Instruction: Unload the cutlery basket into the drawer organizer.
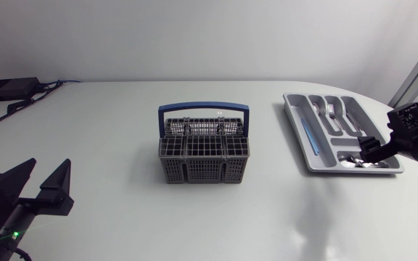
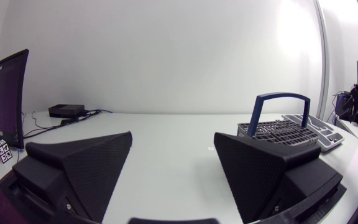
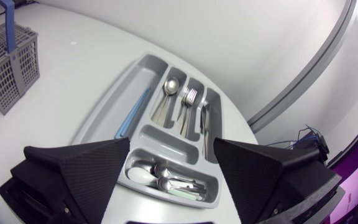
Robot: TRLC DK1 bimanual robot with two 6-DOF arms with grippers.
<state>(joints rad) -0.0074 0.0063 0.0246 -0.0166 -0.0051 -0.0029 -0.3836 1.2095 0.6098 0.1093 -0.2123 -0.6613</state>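
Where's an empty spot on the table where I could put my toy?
Big bare patch of table between the basket and the left gripper; a smaller one between basket and organizer. Crowded: inside the organizer, by the right gripper.

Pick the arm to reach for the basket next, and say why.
Left, probably: the left gripper is open and points toward the back wall, with the basket off to its right. The right gripper hangs open over the organizer, facing down into it.
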